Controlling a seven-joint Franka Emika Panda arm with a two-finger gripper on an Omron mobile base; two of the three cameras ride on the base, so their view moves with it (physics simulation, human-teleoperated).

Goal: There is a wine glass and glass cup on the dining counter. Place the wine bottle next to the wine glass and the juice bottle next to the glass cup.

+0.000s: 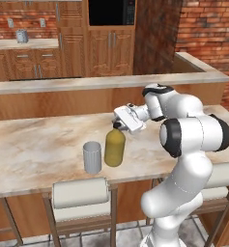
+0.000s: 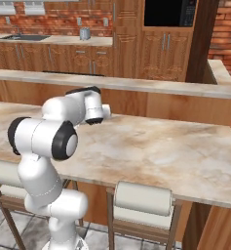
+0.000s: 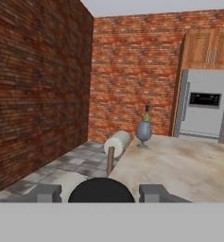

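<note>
Wine bottle (image 3: pixel 147 113) already sits by the wine glass (image 3: pixel 143 132); hand (image 1: pixel 120 125) clamped on juice bottle (image 1: pixel 115 147), beside the cup (image 1: pixel 92 157).

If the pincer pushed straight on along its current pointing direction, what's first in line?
The juice bottle: its black cap sits right between the pincer fingertips. Beyond that, the counter runs toward the wine glass and wine bottle far ahead; depth unclear.
</note>
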